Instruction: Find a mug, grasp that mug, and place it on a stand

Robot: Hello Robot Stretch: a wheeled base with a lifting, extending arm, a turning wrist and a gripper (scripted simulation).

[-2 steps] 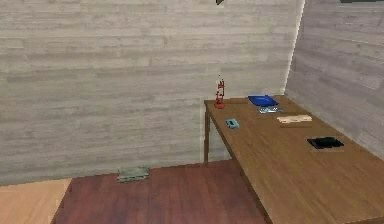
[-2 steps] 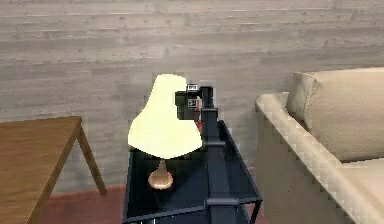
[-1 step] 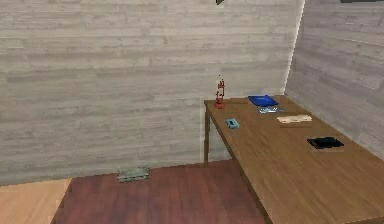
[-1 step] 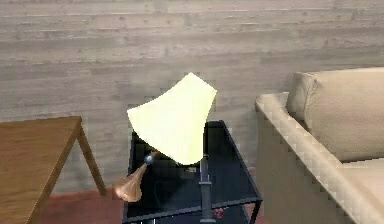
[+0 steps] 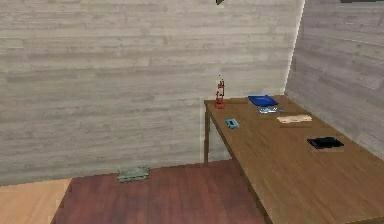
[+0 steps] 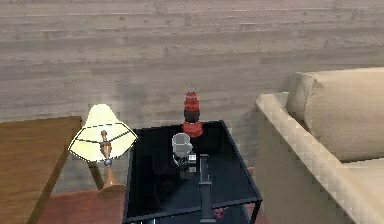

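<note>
Desk (image 5: pixel 290 165): wooden, in the corner.
On it: red thing (image 5: pixel 219 92), blue book (image 5: pixel 263 101), teal thing (image 5: pixel 232 123), tan pad (image 5: pixel 294 119), black pad (image 5: pixel 325 143).
Floor (image 5: pixel 180 195): grey thing (image 5: pixel 133 174) near the wall.
Lamp (image 6: pixel 102 135): yellow shade, just beside the desk.
Sofa (image 6: pixel 330 130): beige.

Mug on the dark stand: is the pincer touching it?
Cannot tell. In the arm side view the pincer overlaps the mug on the dark stand, so neither contact nor gap shows.

The arm (image 6: pixel 204 188) is a dark bar (square in section) with a dark end effector (image 6: pixel 186 167).
</note>
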